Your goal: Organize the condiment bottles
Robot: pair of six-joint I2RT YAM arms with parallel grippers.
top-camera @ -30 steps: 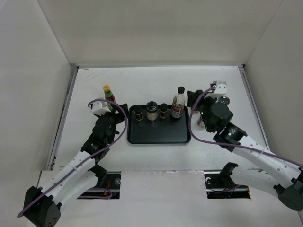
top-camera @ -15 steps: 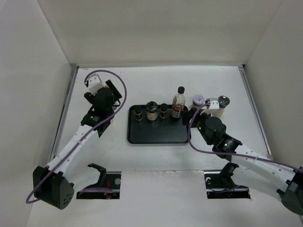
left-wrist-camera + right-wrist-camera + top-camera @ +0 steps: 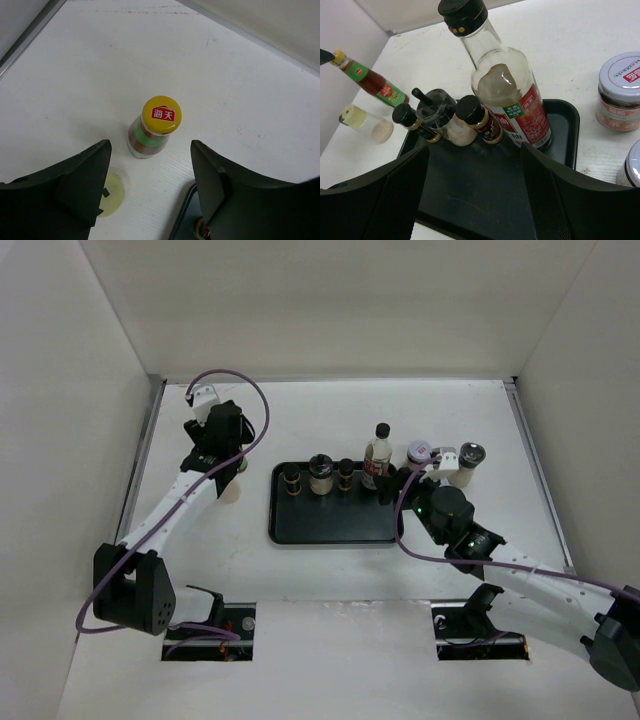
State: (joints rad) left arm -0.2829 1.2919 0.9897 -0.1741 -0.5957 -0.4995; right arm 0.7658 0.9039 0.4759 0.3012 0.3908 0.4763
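The white bench [image 3: 330, 420] carries everything. The left arm [image 3: 170, 515] reaches out to the far left, and its jaws stand apart on either side of a slim sauce bottle [image 3: 152, 127] with a yellow cap, not touching it. The right arm [image 3: 520, 570] leans in over the right end of a flat black tray [image 3: 335, 530], its jaws apart and holding nothing.

At the tray's far right corner stands a tall clear bottle [image 3: 505, 95] with a black cap. Three small dark-topped bottles [image 3: 320, 475] line up to its left along the tray's far edge. The sauce bottle stands upright on the bench left of the tray, with a small pale-lidded jar [image 3: 365, 122] near it. Two lidded jars [image 3: 419, 452] sit on the bench just right of the tray.
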